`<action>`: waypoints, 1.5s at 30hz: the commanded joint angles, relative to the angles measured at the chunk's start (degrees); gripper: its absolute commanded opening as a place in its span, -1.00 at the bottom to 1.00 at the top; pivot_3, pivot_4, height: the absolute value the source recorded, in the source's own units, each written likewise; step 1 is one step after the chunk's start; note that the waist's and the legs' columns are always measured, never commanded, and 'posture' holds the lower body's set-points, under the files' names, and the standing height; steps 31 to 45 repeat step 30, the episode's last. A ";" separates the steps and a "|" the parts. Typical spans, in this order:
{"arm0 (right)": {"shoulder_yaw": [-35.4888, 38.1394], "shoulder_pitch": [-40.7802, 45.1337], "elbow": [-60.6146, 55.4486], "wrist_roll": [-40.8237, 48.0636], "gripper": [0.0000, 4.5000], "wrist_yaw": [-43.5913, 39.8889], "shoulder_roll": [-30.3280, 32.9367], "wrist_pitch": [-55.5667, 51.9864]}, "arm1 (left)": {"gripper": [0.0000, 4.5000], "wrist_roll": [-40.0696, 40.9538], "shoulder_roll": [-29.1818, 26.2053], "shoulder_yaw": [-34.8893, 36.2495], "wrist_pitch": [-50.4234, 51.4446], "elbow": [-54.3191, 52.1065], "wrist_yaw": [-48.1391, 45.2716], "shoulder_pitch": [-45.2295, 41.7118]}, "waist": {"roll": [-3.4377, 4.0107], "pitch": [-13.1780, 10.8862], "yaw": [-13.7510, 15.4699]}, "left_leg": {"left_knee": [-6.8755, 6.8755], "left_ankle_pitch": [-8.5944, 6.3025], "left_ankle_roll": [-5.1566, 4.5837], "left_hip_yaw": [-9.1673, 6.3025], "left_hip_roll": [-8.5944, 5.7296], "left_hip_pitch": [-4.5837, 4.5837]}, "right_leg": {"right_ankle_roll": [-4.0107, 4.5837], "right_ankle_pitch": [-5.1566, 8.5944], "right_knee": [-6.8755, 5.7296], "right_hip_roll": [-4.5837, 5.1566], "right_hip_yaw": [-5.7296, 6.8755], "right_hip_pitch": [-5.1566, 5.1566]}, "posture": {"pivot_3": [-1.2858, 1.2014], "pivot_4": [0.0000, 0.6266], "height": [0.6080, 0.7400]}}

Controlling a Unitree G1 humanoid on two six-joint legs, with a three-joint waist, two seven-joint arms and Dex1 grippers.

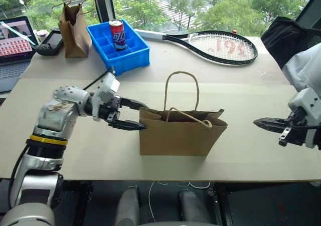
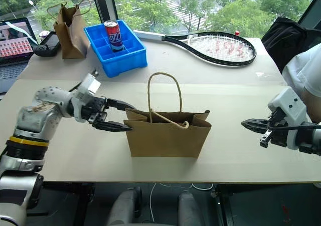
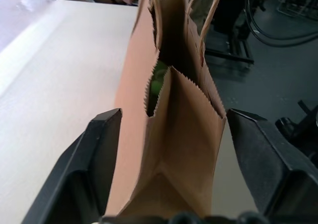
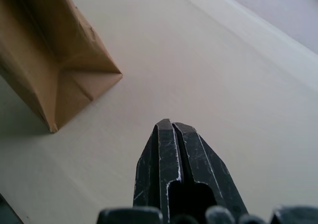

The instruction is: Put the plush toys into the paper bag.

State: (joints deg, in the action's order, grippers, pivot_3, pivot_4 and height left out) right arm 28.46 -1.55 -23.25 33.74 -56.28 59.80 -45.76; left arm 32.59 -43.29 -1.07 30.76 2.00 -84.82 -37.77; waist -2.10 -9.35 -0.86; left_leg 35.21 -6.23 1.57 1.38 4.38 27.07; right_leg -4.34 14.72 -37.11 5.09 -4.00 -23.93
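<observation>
The left hand (image 1: pixel 136 116) gapes wide around the wide light-brown paper bag's (image 1: pixel 175 133) end near the pale counter's (image 1: pixel 241 100) front edge; right hand (image 1: pixel 257 121) is pinched closed; leafy windows behind.

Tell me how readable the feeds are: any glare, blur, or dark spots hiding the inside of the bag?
Head views: even daylight, no glare on the table, sharp; the paper bag opening is too shallow an angle to see inside. Left wrist view: the bag's interior is dark, with a sliver of green showing; background soft. Right wrist view: the near fingers are slightly blurred.
</observation>
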 commanded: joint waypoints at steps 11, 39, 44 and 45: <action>4.66 -3.89 -1.34 3.25 -0.20 2.11 -9.51 4.96 | 1.00 4.71 -4.43 25.04 7.56 -10.40 22.87 23.85 | 0.00 -0.01 0.13 | -0.17 -0.14 0.21 0.03 0.01 -0.83 | 0.33 0.36 0.13 0.07 0.04 0.73 | 0.03 -0.52 0.87; 1.38 -5.56 -1.14 -0.72 0.96 5.79 -12.00 11.86 | 1.00 -4.53 -3.01 17.31 2.67 -15.98 33.67 32.14 | 0.00 -0.01 0.11 | -0.23 -0.30 0.48 0.17 0.00 -0.84 | 0.50 0.25 0.28 0.17 0.06 0.77 | 0.03 -0.52 0.87; 1.38 -5.56 -1.14 -0.72 0.96 5.79 -12.00 11.86 | 1.00 -4.53 -3.01 17.31 2.67 -15.98 33.67 32.14 | 0.00 -0.01 0.11 | -0.23 -0.30 0.48 0.17 0.00 -0.84 | 0.50 0.25 0.28 0.17 0.06 0.77 | 0.03 -0.52 0.87; 1.38 -5.56 -1.14 -0.72 0.96 5.79 -12.00 11.86 | 1.00 -4.53 -3.01 17.31 2.67 -15.98 33.67 32.14 | 0.00 -0.01 0.11 | -0.23 -0.30 0.48 0.17 0.00 -0.84 | 0.50 0.25 0.28 0.17 0.06 0.77 | 0.03 -0.52 0.87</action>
